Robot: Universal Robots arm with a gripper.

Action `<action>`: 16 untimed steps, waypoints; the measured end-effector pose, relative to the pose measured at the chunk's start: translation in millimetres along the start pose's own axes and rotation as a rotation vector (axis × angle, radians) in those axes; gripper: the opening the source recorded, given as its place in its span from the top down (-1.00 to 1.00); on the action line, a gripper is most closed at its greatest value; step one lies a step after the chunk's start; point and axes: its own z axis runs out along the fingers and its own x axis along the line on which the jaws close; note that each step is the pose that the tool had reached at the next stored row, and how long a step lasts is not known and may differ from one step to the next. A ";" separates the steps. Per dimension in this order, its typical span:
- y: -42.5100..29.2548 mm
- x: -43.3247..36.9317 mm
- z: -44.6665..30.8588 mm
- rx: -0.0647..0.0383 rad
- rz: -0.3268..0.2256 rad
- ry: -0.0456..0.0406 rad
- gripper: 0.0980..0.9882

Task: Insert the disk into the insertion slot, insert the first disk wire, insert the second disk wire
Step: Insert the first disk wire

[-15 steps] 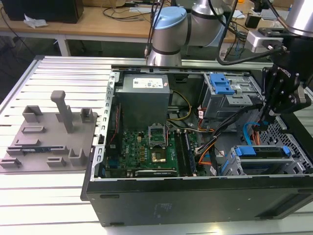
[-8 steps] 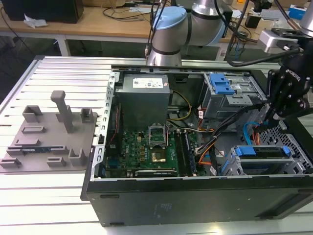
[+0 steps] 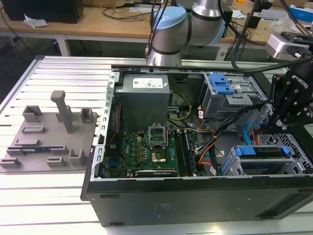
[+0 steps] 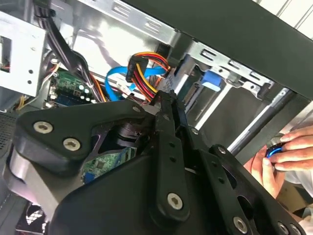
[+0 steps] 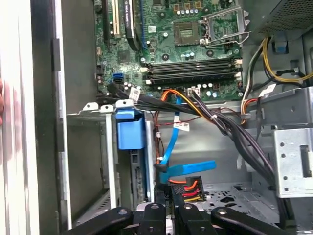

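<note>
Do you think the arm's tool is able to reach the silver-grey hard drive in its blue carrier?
Probably yes: the black case lies open, and the tool sits beside the low perforated grey cage holding the silver-grey hard drive. A blue flat cable and red, yellow and orange wires crowd the gap.

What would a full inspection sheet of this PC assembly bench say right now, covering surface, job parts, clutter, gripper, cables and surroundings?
Surface: slatted metal table carrying an open computer case.
Job's things: the disk, in its blue carrier, sits inside the insertion slot.
Clutter: grey fixture tray on the table, at the exterior view's left of the case.
Grippers: the gripper is inside the case, shut on the wire connector with coloured leads.
Cables: blue flat cable beside the connector; black cable bundle running across the case.
Surroundings: a person's hand outside the case; workbench behind the arm.
</note>
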 end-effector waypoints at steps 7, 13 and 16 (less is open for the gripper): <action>-1.2 15.0 1.2 -0.003 -0.007 -0.0529 0.85; -1.3 16.5 1.3 -0.006 -0.013 -0.0954 0.85; -1.3 16.9 1.3 -0.003 -0.013 -0.0961 0.85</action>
